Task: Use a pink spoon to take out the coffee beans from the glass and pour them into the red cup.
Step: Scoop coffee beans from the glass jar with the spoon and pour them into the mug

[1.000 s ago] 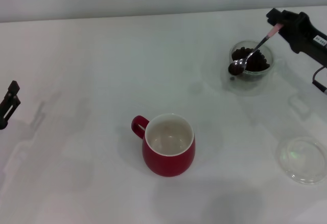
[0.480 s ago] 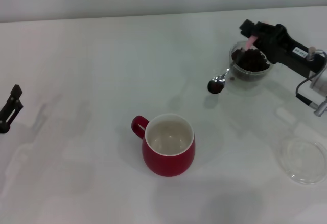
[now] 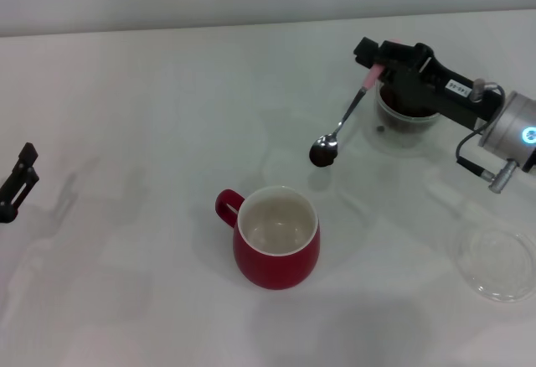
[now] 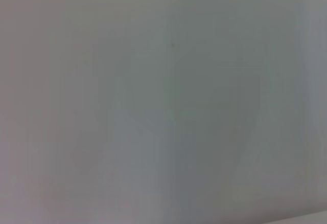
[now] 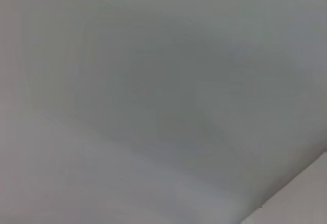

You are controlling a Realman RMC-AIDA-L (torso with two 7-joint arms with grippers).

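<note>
A black right hand (image 3: 374, 55) holds a spoon with a pale pink handle (image 3: 342, 118); its silver neck ends in a shiny bowl carrying dark brown, nearly black coffee beans (image 3: 321, 156). Just behind the hand sits a clear glass (image 3: 408, 116) with a dark filling. Well below the hand stands a deep red cup (image 3: 276, 236), white inside, with a red loop handle. The worktop (image 3: 151, 116) is plain white. A clear round dish (image 3: 501, 261) shows faint green glints. The left hand (image 3: 17, 181) is black.
</note>
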